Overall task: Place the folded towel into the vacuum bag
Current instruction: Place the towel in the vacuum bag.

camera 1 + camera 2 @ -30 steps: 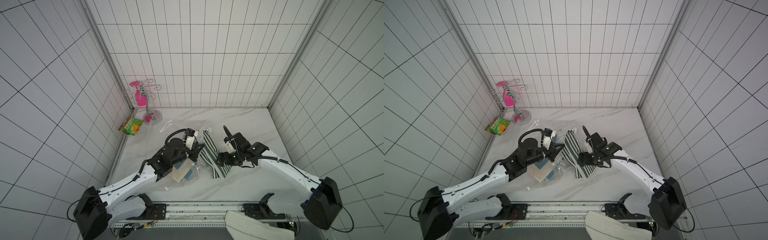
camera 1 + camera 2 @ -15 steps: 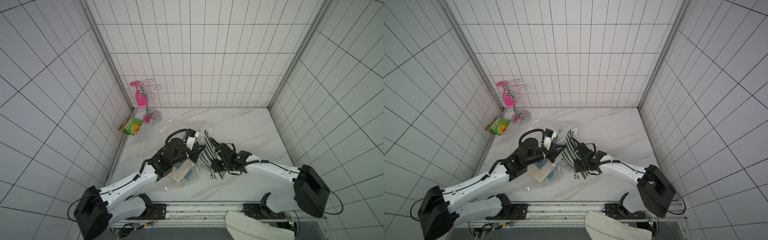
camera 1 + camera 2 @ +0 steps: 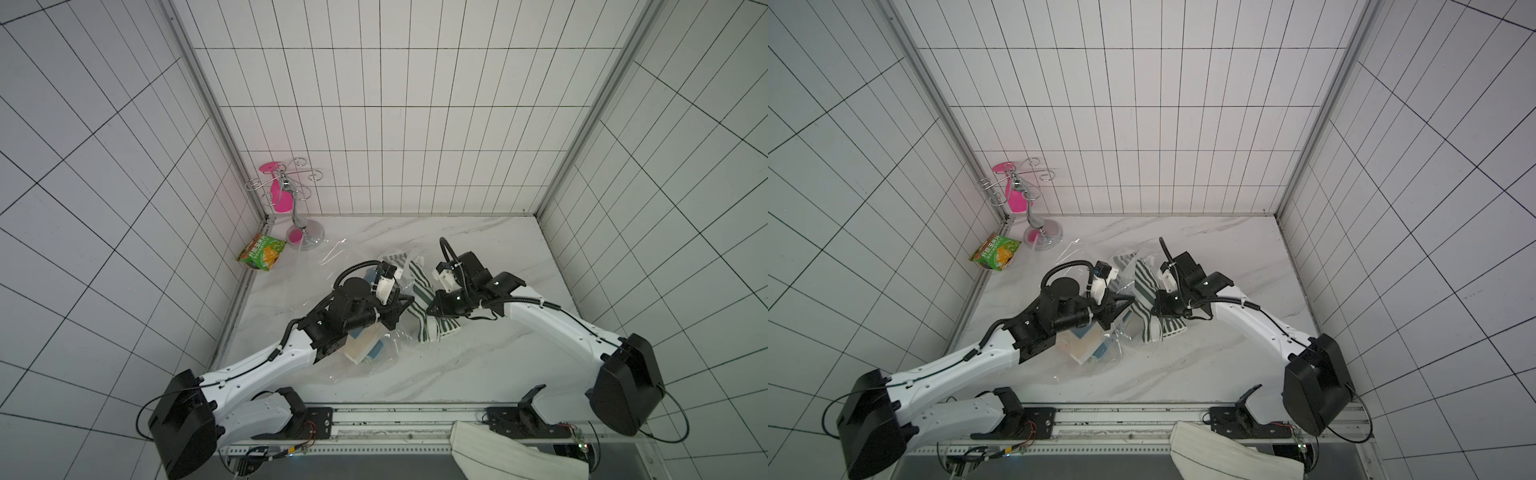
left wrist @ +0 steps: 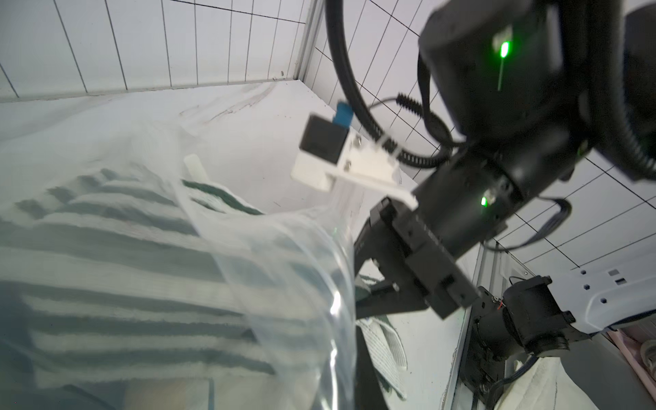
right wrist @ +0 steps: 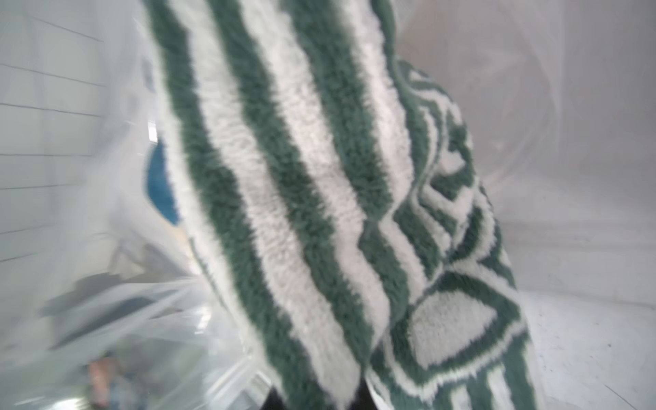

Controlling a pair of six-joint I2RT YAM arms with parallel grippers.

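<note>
marble table (image 3: pixel 478 365) is carrying everything. vacuum bag (image 3: pixel 397 338) is lying crumpled mid-table, mouth facing the right arm. folded towel (image 3: pixel 420 286) is sitting partly inside that mouth, near end trailing onto the table. left gripper (image 3: pixel 401 309) is pinching the bag's mouth edge, jaws together. right gripper (image 3: pixel 434 309) is clamping the towel.

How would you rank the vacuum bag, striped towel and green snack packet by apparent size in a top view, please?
1. vacuum bag
2. striped towel
3. green snack packet, though it lies farther back.
</note>
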